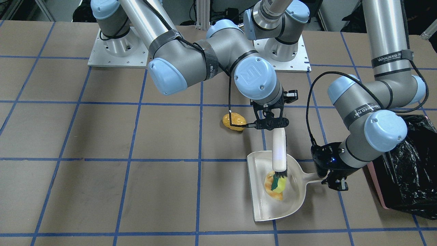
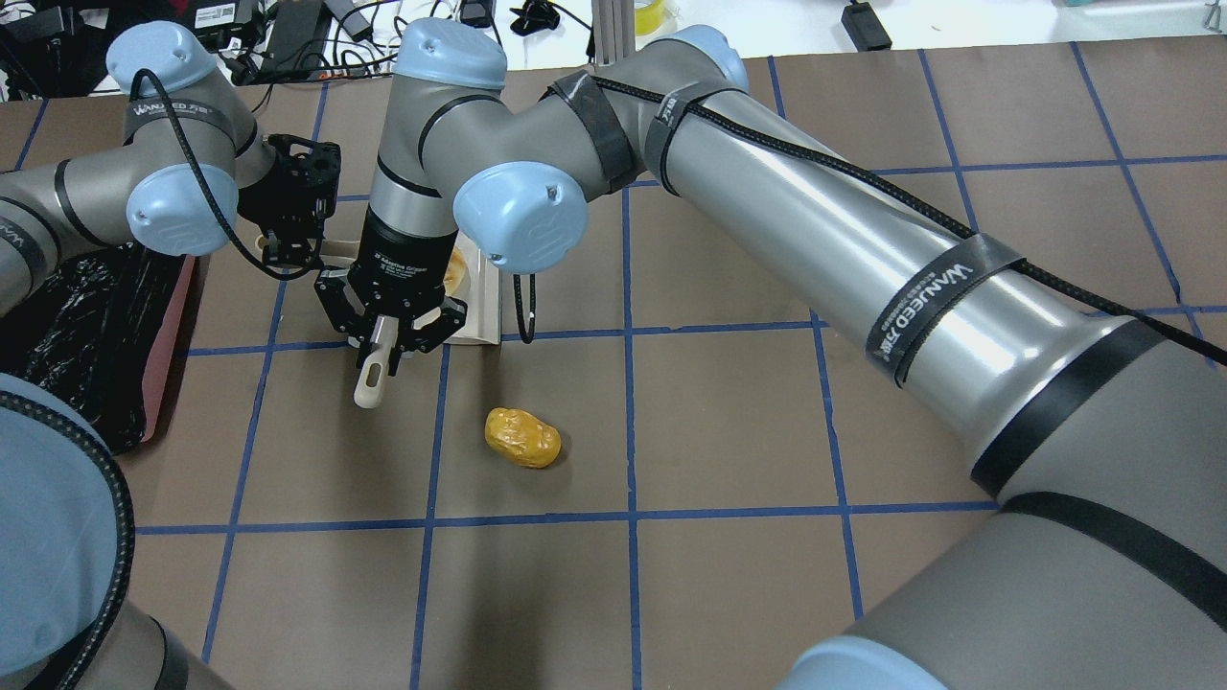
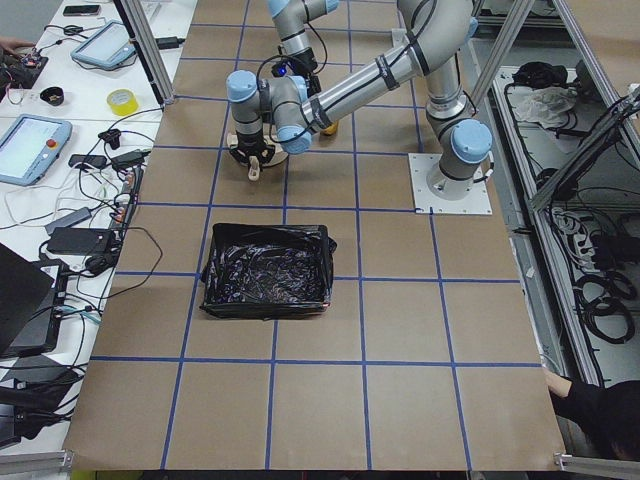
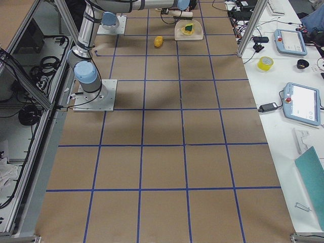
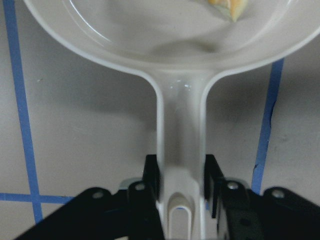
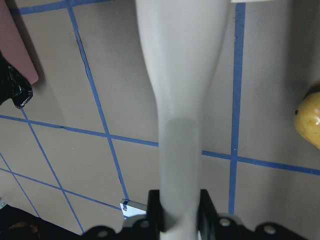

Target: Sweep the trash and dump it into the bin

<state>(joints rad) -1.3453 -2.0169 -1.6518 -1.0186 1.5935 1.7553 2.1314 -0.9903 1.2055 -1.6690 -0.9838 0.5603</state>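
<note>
We are clamping the right gripper (image 2: 386,337) narrowly on the cream handle of the brush (image 1: 279,150), with its black bristles reaching away from the gripper into the dustpan (image 1: 263,208). The left gripper (image 5: 181,162) is pinching the end of the dustpan's handle, and the pan is held up above the surface (image 1: 102,136) ahead of its fingers.

The sponge (image 1: 277,184) and the pastry piece (image 1: 276,195) are sitting together in the pan, right under the bristles. Both look light and loose, so we are expecting them to slide once the pan tilts. The golden roll (image 1: 234,122) is lying on the surface near the right gripper, to one side of the brush handle and outside the pan. It looks glossy, rounded and light, so we are judging it likely to skid or roll off the bristles. Pushing it from its far side should suit it better than gripping.

The bin (image 1: 377,191) is standing behind the left gripper's wrist, on the side away from the pan. We are seeing only its crinkled black liner inside.
</note>
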